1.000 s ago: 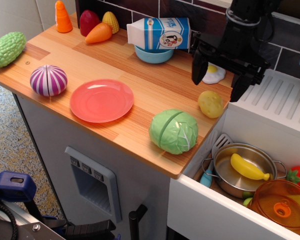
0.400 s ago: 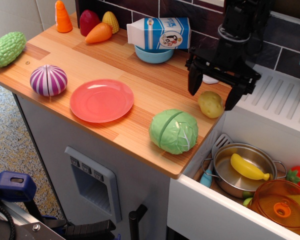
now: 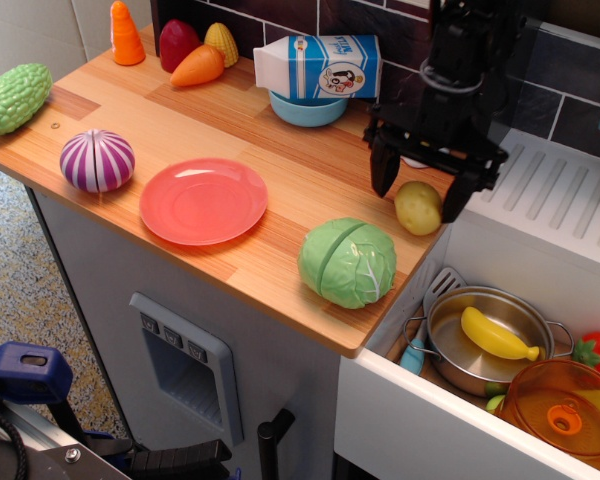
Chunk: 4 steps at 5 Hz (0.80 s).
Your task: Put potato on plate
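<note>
The pale-yellow potato [image 3: 418, 207] lies on the wooden counter near its right edge. My black gripper [image 3: 416, 197] hangs straight over it, open, with one finger [image 3: 381, 176] to the potato's left and the other to its right, tips about level with the potato's top. The coral-red plate [image 3: 203, 200] sits flat and empty at the counter's middle left, well left of the gripper.
A green cabbage [image 3: 348, 262] sits between potato and plate near the front edge. A purple onion [image 3: 97, 160] sits left of the plate; a milk carton [image 3: 318, 66] on a blue bowl and several vegetables line the back. A sink with pot [image 3: 477, 340] and banana lies to the right.
The gripper has moved left and down, from above the sink edge to straddling the potato. The fried egg behind it is now mostly hidden. The potato has not moved.
</note>
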{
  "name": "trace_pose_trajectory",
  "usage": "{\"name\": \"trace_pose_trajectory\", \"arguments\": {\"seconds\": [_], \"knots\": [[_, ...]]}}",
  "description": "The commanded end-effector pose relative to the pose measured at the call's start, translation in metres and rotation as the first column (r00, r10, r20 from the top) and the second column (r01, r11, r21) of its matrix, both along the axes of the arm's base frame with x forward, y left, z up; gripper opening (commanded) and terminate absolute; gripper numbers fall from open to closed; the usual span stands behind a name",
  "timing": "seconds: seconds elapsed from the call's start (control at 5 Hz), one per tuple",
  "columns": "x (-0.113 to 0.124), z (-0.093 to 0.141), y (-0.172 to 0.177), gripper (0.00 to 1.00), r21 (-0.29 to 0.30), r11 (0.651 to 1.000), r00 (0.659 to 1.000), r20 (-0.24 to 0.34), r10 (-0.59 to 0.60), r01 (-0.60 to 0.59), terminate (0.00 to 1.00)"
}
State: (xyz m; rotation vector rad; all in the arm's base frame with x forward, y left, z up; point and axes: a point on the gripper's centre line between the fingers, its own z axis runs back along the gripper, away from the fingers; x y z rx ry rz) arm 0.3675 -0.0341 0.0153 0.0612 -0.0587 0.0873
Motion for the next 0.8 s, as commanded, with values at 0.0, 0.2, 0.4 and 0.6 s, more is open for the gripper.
{"name": "trace_pose_trajectory", "arguments": {"seconds": [0.0,0.2,0.4,0.6], "knots": [[0.002,0.007,-0.001,0.0,0.0,1.0,0.998,0.059,0.013,-0.013,0.0],[-0.003,0.008,0.001,0.0,0.009,1.0,0.997,0.072,-0.01,0.009,0.0],[-0.007,0.03,0.029,0.0,0.105,0.99,0.993,0.068,-0.099,0.091,0.0],[-0.015,0.058,0.063,0.0,0.157,0.976,0.987,0.027,-0.16,0.154,0.0]]}}
